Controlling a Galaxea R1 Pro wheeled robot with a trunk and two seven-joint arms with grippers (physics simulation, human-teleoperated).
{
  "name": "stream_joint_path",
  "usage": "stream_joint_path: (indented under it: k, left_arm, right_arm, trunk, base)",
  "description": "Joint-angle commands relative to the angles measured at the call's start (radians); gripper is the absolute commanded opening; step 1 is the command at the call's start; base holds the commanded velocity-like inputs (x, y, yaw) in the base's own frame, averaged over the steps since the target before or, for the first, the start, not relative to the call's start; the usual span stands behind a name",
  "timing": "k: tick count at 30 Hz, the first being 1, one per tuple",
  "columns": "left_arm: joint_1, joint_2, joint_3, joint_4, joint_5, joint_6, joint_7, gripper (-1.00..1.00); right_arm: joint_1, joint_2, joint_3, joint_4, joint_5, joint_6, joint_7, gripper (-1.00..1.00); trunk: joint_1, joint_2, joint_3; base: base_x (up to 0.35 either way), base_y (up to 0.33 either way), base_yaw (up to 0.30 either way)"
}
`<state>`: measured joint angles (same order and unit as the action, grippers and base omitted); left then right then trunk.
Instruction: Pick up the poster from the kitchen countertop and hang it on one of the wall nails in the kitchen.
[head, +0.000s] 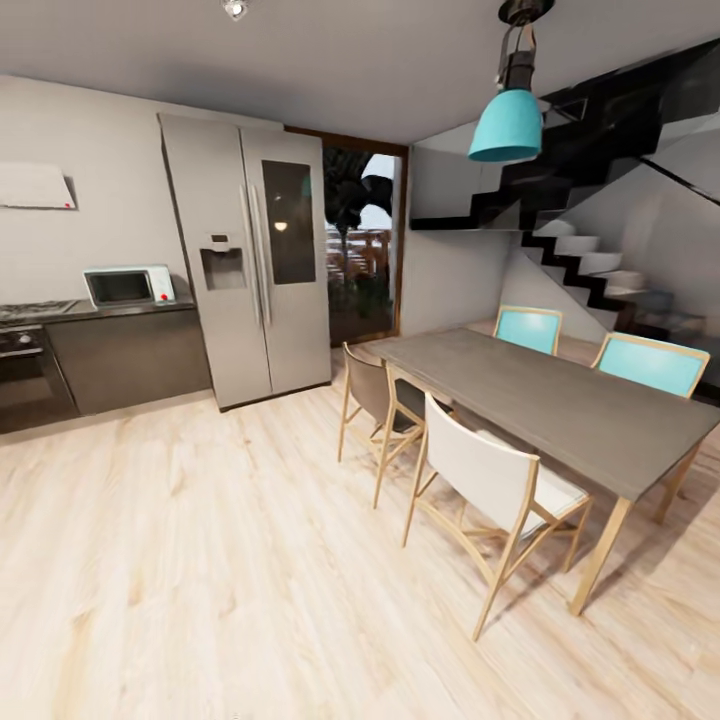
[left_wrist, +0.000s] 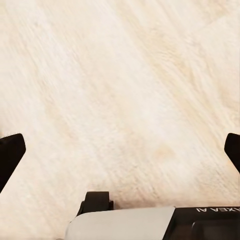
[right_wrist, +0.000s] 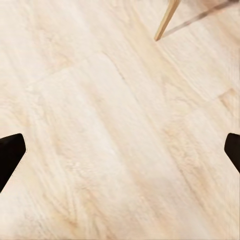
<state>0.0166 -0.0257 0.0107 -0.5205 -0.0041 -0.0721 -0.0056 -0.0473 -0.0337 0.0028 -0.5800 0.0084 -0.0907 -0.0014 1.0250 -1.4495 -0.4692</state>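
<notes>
Both grippers, left and right, hang wide open and empty over the wood floor. Best bet: roll toward the counter at frame left, skirting the chairs.

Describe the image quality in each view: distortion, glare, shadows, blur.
Head view: wide-angle bending tilts the fridge, whose door carries a small lamp reflection; the dining table casts soft shadows on the floor. Left wrist view: the plank floor is evenly lit, grain soft. Right wrist view: a chair leg throws a thin blurred shadow.
</notes>
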Motion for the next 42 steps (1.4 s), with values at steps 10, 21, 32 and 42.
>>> stream_joint_path:
  k: [10, 21, 32, 42]
  left_arm:
    - [0.000, 0.000, 0.002, -0.001, 0.000, -0.002, -0.001, 1.00]
    - [0.000, 0.000, 0.002, -0.001, 0.000, -0.002, -0.001, 1.00]
    - [0.000, 0.000, 0.002, -0.001, 0.000, -0.002, -0.001, 1.00]
    - [0.000, 0.000, 0.002, -0.001, 0.000, -0.002, -0.001, 1.00]
  right_arm:
    - [-0.001, 0.000, 0.000, 0.001, 0.001, -0.003, 0.000, 1.00]
    - [-0.001, 0.000, 0.002, 0.011, 0.002, -0.004, 0.000, 1.00]
    - [-0.001, 0.000, 0.002, 0.012, 0.002, -0.004, 0.000, 1.00]
    - [0.000, 0.001, 0.002, 0.013, 0.002, -0.004, 0.000, 1.00]
  trunk:
    - [0.000, 0.000, -0.001]
    - [0.000, 0.000, -0.001]
    - [0.000, 0.000, -0.001]
    - [0.000, 0.000, -0.001]
  base:
    - [0.000, 0.000, 0.291]
    - [0.000, 0.000, 0.291]
    - [0.000, 0.000, 0.291]
    - [0.000, 0.000, 0.291]
